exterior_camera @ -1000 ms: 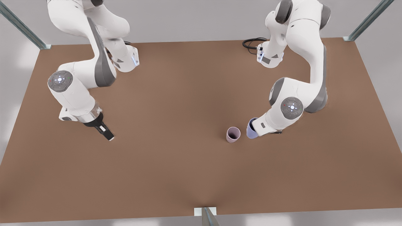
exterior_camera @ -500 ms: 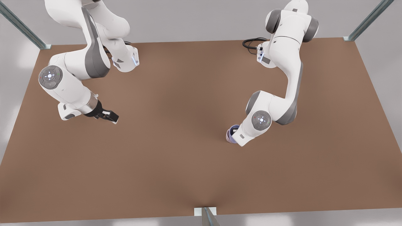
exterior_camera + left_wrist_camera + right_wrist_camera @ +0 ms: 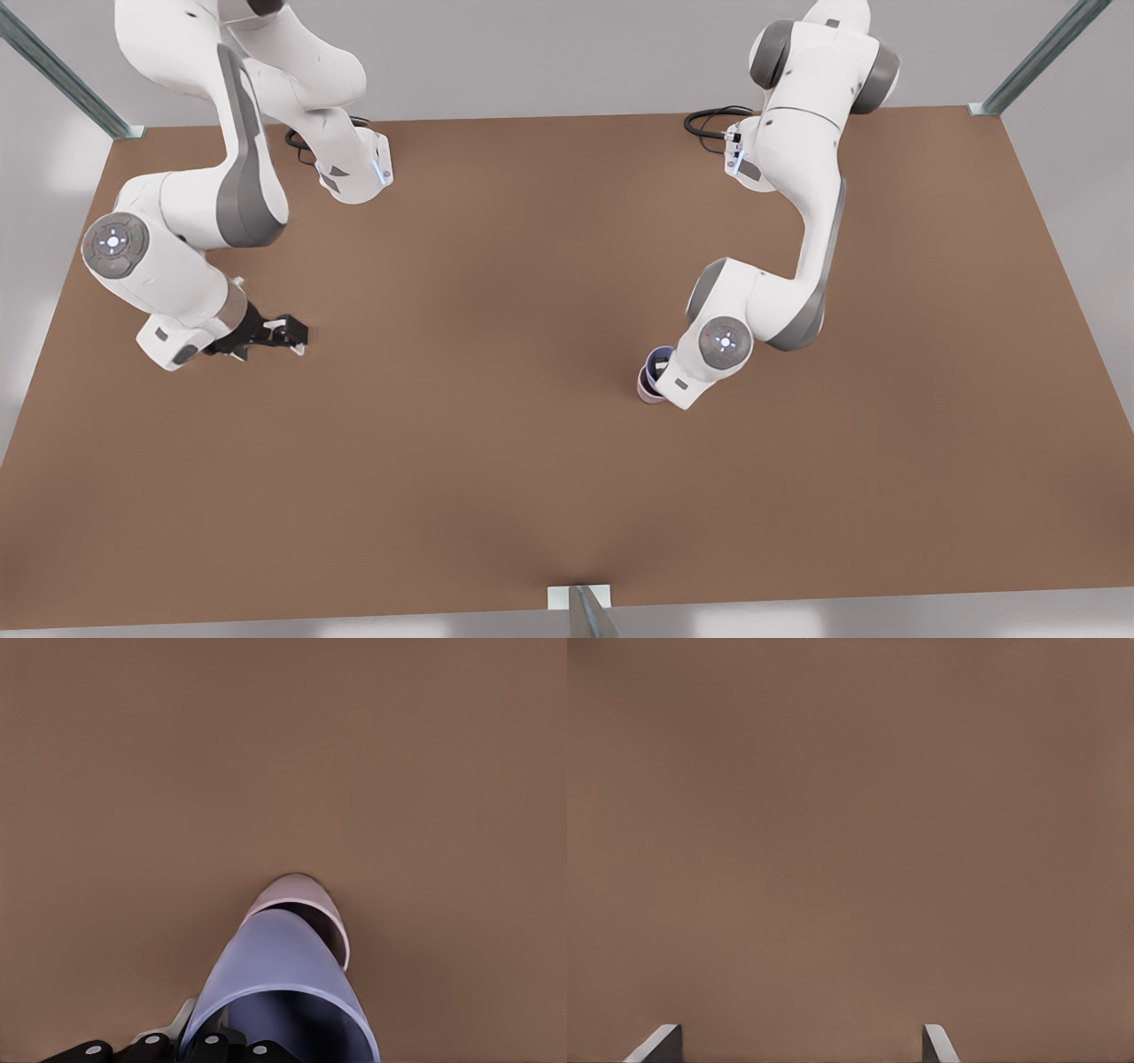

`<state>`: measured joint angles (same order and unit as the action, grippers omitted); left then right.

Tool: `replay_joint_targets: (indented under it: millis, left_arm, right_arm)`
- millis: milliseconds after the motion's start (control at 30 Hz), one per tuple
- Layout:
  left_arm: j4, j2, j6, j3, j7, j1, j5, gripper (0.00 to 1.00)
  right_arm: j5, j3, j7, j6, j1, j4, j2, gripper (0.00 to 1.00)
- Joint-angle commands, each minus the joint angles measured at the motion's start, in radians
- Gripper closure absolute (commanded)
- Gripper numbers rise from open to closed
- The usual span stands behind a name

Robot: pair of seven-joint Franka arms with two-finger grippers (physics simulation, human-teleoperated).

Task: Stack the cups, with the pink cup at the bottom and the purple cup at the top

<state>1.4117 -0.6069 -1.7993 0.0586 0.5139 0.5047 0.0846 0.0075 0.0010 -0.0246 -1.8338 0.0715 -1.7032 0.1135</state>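
The pink cup (image 3: 648,393) stands upright on the brown table, right of centre in the front view. The purple cup (image 3: 657,361) is directly above it, its base reaching into the pink cup's mouth. From the left wrist, the purple cup (image 3: 275,979) runs down into the rim of the pink cup (image 3: 301,895). My left gripper (image 3: 208,1032) is shut on the purple cup's rim; in the front view the wrist covers it. My right gripper (image 3: 288,335) waits open over bare table at the front view's left, its fingertips (image 3: 660,1041) holding nothing.
A black cable (image 3: 709,120) loops by the arm base at the back right of the front view. Metal frame posts stand at the back corners, and a bracket (image 3: 580,601) sits at the front edge. Bare table lies between the two arms.
My left gripper carried the purple cup toward the front view's left, over the pink cup, and lowered it into the mouth. The right arm drew back toward the left edge and turned.
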Motion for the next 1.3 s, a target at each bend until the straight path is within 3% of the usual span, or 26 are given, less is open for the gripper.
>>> replay_joint_targets:
  millis: [0,67,133,200,533,633,667,733,800,1100,1200,1267]
  left_arm:
    - [0.01,-0.001,-0.031,0.0,0.12,0.0,0.004,0.79]
    - [0.01,-0.004,-0.035,0.0,0.12,0.0,0.023,0.79]
    - [0.027,-0.004,-0.058,0.0,0.12,0.003,0.023,0.79]
    - [0.03,-0.004,-0.058,0.0,0.12,0.008,0.023,0.79]
    - [0.073,-0.019,-0.094,0.0,0.117,0.015,0.026,0.79]
    - [0.073,-0.019,-0.094,0.0,0.117,0.015,0.026,0.51]
    - [0.073,-0.019,-0.094,0.0,0.117,0.015,0.026,0.34]
    - [0.072,-0.016,-0.094,0.0,0.117,0.015,0.024,0.19]
    - [0.07,-0.008,-0.091,0.001,0.113,0.015,0.023,0.13]
    - [0.07,-0.007,-0.091,0.001,0.115,0.014,0.023,0.12]
    - [0.067,0.01,-0.078,0.001,0.117,0.014,0.018,0.0]
    - [0.062,0.035,-0.046,0.003,0.118,0.012,0.02,0.0]
  right_arm:
    - [-0.031,-0.015,-0.745,-0.01,-0.018,-0.001,0.0,0.0]
    - [-0.02,-0.018,-0.703,0.011,-0.035,0.008,0.003,0.0]
    - [-0.023,-0.022,-0.216,0.108,-0.05,0.05,0.008,0.0]
    - [-0.021,-0.026,-0.094,0.11,-0.055,0.05,0.008,0.0]
    - [-0.017,-0.024,0.0,0.126,-0.061,0.053,0.012,0.0]
    - [-0.009,-0.024,0.0,0.126,-0.062,0.053,0.012,0.0]
    - [-0.009,-0.024,0.0,0.126,-0.065,0.051,0.012,0.0]
    - [-0.009,-0.024,0.0,0.128,-0.065,0.051,0.012,0.0]
    - [-0.009,-0.024,0.0,0.128,-0.065,0.051,0.012,0.0]
    - [-0.009,-0.024,-0.001,0.128,-0.065,0.051,0.012,0.0]
    - [-0.009,-0.024,-0.001,0.13,-0.065,0.051,0.012,0.0]
    - [-0.009,-0.024,-0.001,0.13,-0.065,0.051,0.012,0.0]
